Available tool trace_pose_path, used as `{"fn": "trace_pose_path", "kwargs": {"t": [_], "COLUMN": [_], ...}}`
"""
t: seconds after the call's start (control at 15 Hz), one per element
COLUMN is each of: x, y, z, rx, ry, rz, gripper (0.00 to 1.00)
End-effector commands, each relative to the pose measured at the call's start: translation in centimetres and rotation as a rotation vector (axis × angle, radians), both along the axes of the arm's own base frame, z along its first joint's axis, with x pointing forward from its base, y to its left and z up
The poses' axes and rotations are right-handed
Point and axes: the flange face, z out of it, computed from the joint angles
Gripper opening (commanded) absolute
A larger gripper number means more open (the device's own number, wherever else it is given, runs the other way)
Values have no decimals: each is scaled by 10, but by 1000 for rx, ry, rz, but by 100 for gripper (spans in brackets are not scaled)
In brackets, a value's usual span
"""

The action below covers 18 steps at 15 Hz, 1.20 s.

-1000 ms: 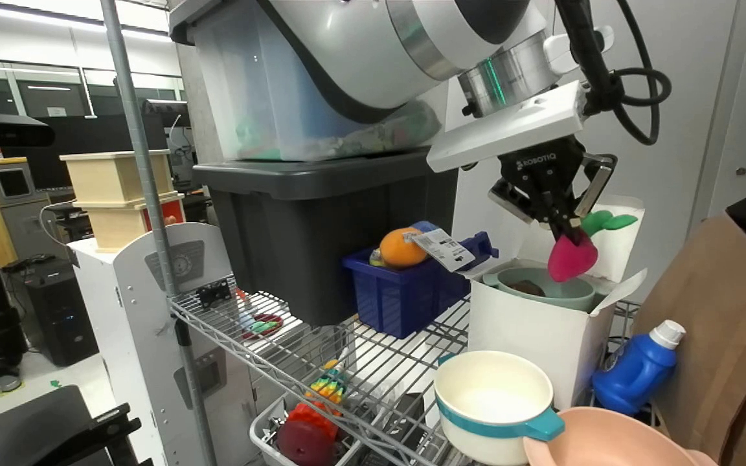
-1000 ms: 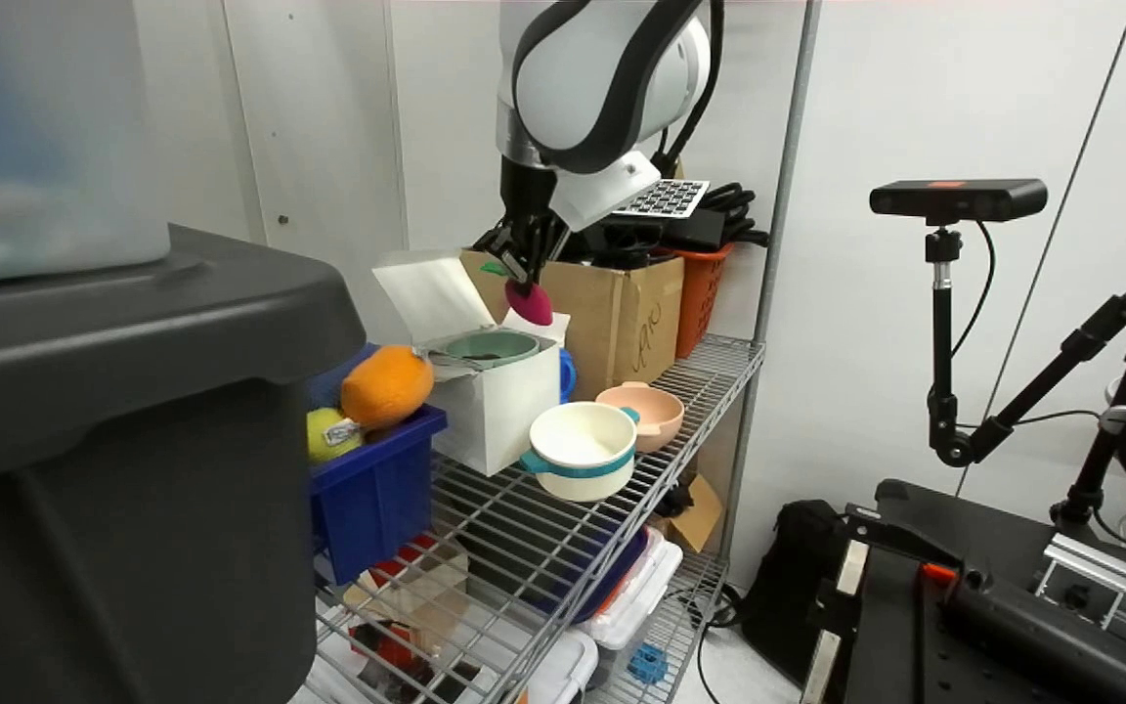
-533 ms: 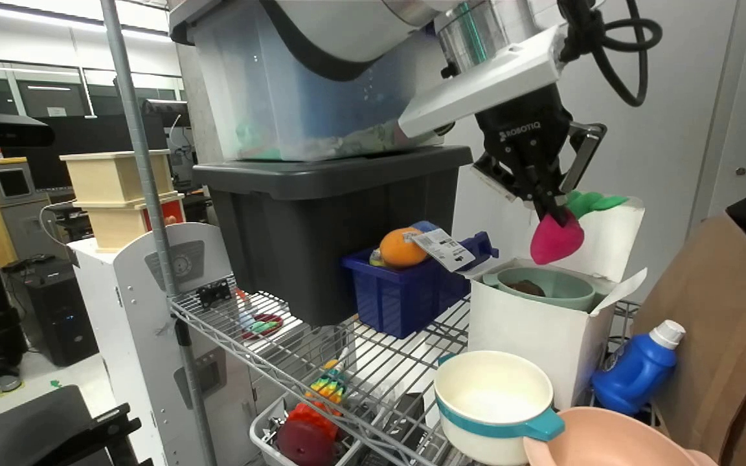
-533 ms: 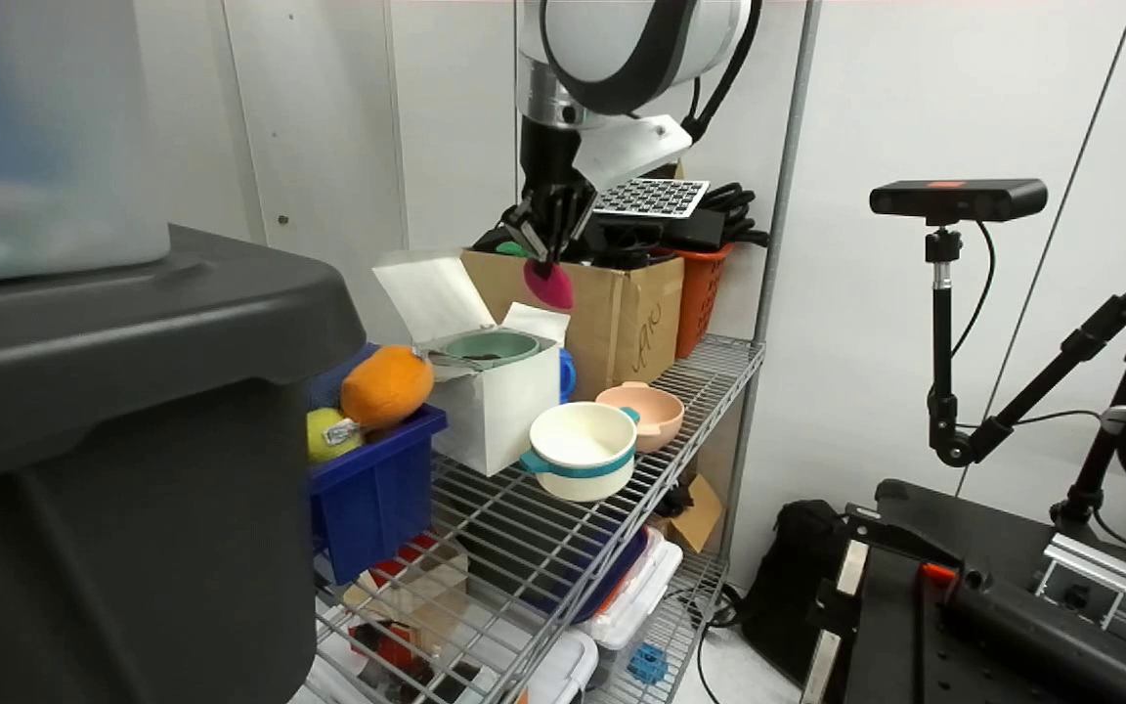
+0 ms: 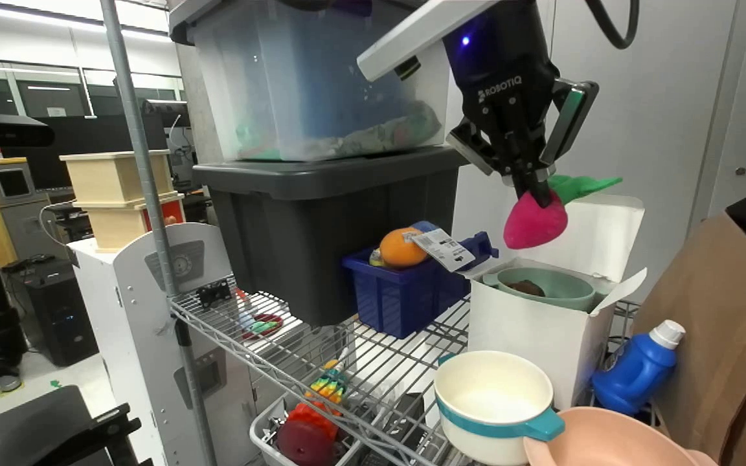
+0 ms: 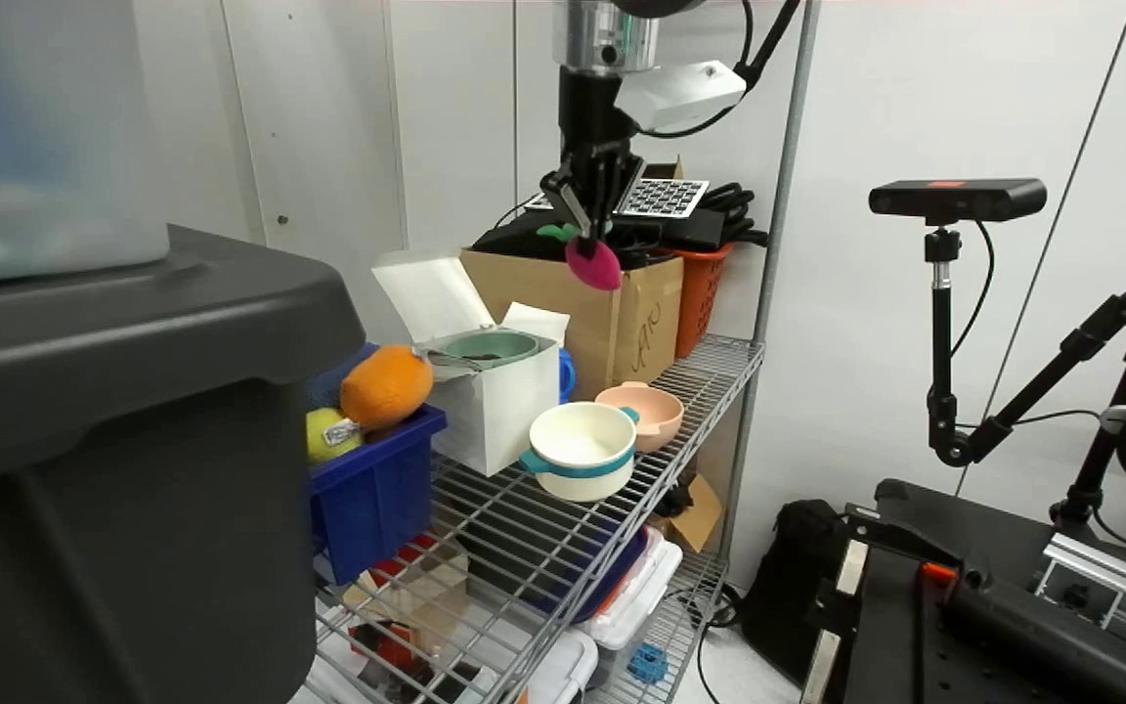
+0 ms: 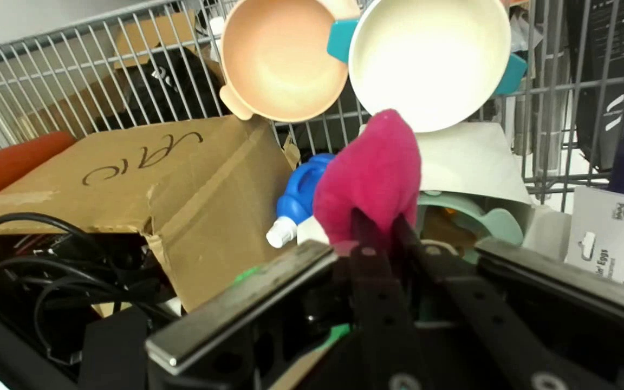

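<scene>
Claw [image 5: 535, 193] is clamped on a pink plush [image 5: 533, 226], pinching its fat body right by the green leaves [image 5: 580, 188], and the whole thing hangs in the air above the wire shelf [image 5: 412, 349]. Going by looks, I'd bet it's light, soft and squishy, fuzzy enough not to slip much and basically impossible to break, though it might pivot a bit since only a small bite of it is caught. Best hold imo is that thick part of the body, maybe a bit deeper; the leaves look too floppy to trust. Lower down there's an open white box [image 5: 535, 336] with a sage-green pot [image 5: 567, 289] in its top and some brown lump [image 5: 526, 287] inside that, can't tell what. Beside the box you've got a cream-and-teal pot [image 5: 493, 391], then a peach bowl [image 5: 612, 440] just next to it, and a blue bottle [image 5: 635, 374] sits tilted between the white box and the cardboard box [image 7: 220, 227]. Further along the shelf is a blue bin [image 5: 383, 301] with an orange toy [image 5: 402, 249] on top, next to a black tote [image 5: 302, 252], and way off across the room, some stacked beige boxes [image 5: 114, 184].
</scene>
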Motion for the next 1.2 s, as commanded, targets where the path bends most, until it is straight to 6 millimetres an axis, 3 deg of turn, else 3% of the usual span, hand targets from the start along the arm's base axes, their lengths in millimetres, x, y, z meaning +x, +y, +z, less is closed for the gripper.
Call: {"fn": "trace_pose_path", "kwargs": {"t": [0.0, 0.27, 1.13], "x": [-16, -22, -26], "y": [-8, -10, 17], "z": [-4, -35, -108], "rx": [-6, -15, 3], "ry": [53, 103, 166], "rz": [-27, -33, -31], "gripper": [2, 2, 2]}}
